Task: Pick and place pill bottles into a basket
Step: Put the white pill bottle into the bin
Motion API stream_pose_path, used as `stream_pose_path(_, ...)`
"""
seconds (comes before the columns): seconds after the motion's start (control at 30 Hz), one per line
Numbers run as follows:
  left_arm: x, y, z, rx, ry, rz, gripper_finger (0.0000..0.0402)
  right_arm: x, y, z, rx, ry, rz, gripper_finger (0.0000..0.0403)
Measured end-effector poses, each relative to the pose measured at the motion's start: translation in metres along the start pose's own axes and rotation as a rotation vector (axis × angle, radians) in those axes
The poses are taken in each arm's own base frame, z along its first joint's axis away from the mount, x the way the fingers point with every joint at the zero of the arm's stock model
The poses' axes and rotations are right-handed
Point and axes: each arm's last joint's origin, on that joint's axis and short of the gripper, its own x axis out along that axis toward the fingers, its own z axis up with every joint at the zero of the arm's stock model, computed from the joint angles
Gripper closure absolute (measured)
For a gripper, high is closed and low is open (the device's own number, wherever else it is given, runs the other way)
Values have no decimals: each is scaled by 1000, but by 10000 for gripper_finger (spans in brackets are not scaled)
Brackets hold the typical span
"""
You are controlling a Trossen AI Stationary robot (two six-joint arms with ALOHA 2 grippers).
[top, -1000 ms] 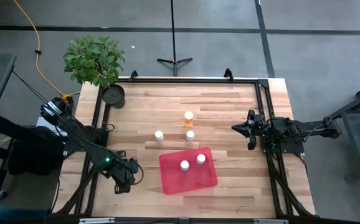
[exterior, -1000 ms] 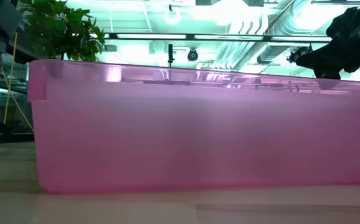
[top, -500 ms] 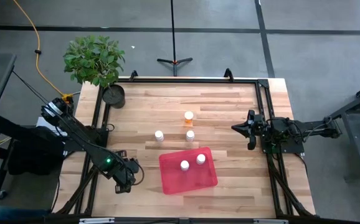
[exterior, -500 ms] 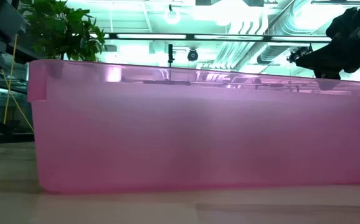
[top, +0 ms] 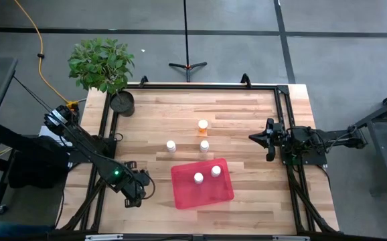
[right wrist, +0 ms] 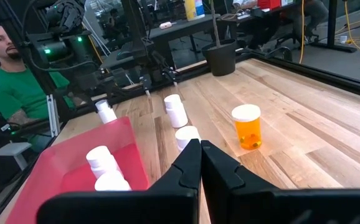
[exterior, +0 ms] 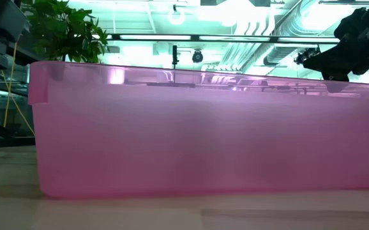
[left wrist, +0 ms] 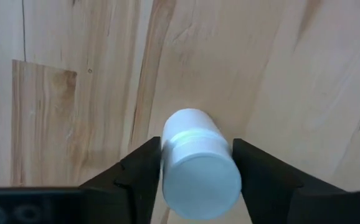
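Observation:
At the table's near left, my left gripper (top: 134,193) points down, shut on a white pill bottle (left wrist: 195,168); the high view hides this bottle under the gripper. The red basket (top: 202,182) lies right of it with two white bottles (top: 198,177) (top: 215,171) inside. An amber bottle (top: 203,125) and two white bottles (top: 204,145) (top: 171,146) stand upright on the wood beyond the basket. My right gripper (right wrist: 200,158) is shut and empty, hanging at the table's right edge (top: 259,138). My left gripper pinches the white bottle between its two fingers, which sit on opposite sides of it just under the cap (left wrist: 167,140). The fingers (left wrist: 144,171) come from above, pointing down. The bottle stays upright, cap up, its bottom (left wrist: 189,115) toward the wood.
A black round pot (top: 122,102) with a green plant (top: 101,63) stands at the far left corner. A dark frame (top: 200,86) runs around the tabletop. The basket wall (exterior: 191,140) fills the low view. A person in a green shirt (right wrist: 9,87) sits beyond the table.

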Motion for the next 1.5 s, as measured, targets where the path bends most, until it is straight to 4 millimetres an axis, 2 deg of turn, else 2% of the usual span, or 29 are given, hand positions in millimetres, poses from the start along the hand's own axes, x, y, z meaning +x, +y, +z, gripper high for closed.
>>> stream_pose_path(0.13,-1,-2,1,-2,-12,-15,208,0,0,0,0,0,0,403)
stream_pose_path(0.6,-2,-4,3,-7,-9,-52,207,0,0,0,0,1,0,403)
stream_pose_path(0.97,-20,-13,11,-8,-23,-83,208,0,0,0,0,1,1,403)
stream_pose_path(1.13,-34,-8,25,-11,-21,-62,208,0,0,0,0,1,1,403)
stream_pose_path(1.5,-65,17,77,49,-140,-92,208,0,0,0,0,2,5,403)
